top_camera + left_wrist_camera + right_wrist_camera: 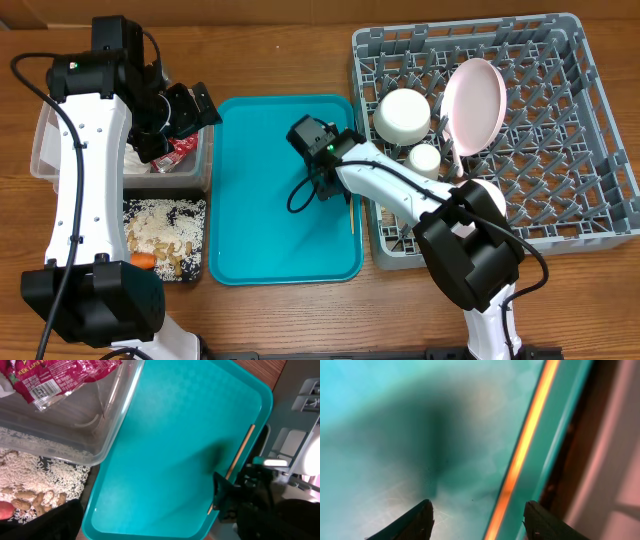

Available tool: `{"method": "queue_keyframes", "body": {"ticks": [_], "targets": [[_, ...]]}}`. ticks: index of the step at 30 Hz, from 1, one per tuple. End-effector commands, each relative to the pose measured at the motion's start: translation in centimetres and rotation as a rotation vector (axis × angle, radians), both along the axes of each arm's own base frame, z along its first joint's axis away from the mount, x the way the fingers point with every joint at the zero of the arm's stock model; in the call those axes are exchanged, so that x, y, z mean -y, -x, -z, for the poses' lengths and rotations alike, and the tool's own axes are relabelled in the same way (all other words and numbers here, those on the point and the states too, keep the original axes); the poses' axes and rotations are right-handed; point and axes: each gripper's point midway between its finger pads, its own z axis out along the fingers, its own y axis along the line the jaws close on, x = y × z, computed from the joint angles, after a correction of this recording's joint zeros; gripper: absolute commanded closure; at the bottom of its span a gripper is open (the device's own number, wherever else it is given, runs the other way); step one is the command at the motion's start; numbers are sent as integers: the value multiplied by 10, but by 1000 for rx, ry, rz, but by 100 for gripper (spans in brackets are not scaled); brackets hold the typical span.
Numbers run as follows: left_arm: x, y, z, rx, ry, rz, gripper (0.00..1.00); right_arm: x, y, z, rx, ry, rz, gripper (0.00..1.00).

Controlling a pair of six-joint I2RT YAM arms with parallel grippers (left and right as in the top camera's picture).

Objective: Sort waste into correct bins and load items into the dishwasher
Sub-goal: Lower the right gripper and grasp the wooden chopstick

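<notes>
My right gripper is open low over the right edge of the teal tray. The thin wooden chopstick lies along that edge. In the right wrist view the chopstick runs between my two fingertips. My left gripper is open and empty above the clear tub. The red snack wrapper lies in that tub. The left wrist view also shows the chopstick and the right gripper.
The grey dish rack at the right holds a pink plate, a white bowl and a small white cup. The black tray at the front left holds rice, scraps and a carrot.
</notes>
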Motion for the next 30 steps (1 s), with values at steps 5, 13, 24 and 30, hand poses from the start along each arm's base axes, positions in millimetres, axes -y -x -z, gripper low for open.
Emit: {"method": "queue_keyframes", "body": {"ticks": [5,13,24,30], "targets": [[3,-4,-5,18,10,4,0,1,13,21,-45,-2,-15,35],[3,-4,-5,18,10,4,0,-9,30,25,-140,-49,-111,23],[3,-4,-5,18,10,4,0,-32,48,22,-246,-182,-135,10],[3,-4,-5,18,10,4,0,-62,55,16,-295,-342,-164,10]]}}
